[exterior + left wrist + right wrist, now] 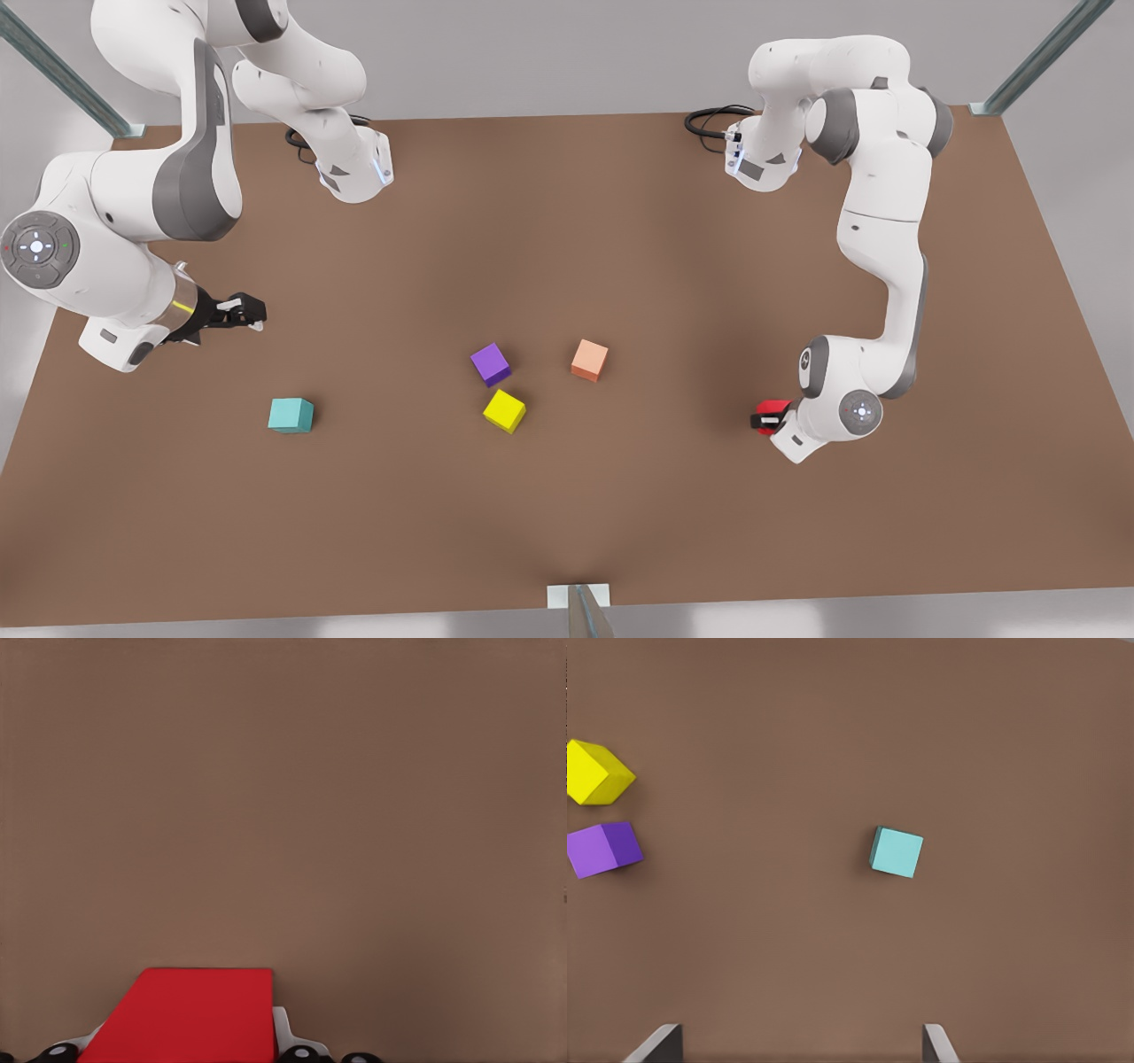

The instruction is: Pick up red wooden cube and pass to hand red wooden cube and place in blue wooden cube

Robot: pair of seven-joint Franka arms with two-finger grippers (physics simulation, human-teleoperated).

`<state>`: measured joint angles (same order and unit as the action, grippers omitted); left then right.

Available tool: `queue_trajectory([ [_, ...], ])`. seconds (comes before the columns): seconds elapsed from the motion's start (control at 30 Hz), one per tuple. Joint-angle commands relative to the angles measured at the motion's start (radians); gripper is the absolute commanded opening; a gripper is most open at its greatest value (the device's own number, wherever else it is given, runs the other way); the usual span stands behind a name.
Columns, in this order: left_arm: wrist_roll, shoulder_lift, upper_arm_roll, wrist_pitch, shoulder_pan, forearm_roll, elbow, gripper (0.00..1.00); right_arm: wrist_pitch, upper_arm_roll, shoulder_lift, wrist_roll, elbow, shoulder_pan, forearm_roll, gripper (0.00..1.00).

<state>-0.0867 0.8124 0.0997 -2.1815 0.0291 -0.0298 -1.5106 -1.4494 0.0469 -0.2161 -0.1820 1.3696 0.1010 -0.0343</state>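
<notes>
Front view, scanning from its left edge. Right gripper (251,312) hangs above the table (567,514) on the front view's left, idle; in its wrist view the 2 fingertips (660,1043) stand well apart with nothing between them. This arm waits.

Blue wooden cube (291,415) sits flat on the table, near and in front of that gripper, well apart from everything else. In the right wrist view it (897,851) lies out ahead of the open fingers, turned slightly off square to them.

Centre cluster: purple cube (491,364), yellow cube (504,411) just beside it, pale orange cube (589,360) a little apart toward the front view's right. None of the 3 is part of the job.

Front view's right: left gripper (769,418) is low at the table, closed around the red wooden cube (772,413). The left wrist view shows the red face (186,1014) seated between the fingers (282,1032).

Progress, as a judgement: the grasp looks made. I cannot tell whether the cube is lifted clear of the table yet. Handover to the right gripper and placing at the blue cube both remain, so roughly 1 of 3 stages is done.

Orientation: the red cube has equal sides, so no long axis. One flat face is turned toward the wrist camera, with 2 opposite faces squared to the fingers.
</notes>
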Motion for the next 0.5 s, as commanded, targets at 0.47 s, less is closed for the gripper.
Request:
queue_trajectory([
  [0.47,-0.372,0.14,0.391,0.428,-0.003,0.801,0.447,0.61,-0.012,-0.002,-0.017,-0.017,-0.009,-0.001,0.065,1.0],
])
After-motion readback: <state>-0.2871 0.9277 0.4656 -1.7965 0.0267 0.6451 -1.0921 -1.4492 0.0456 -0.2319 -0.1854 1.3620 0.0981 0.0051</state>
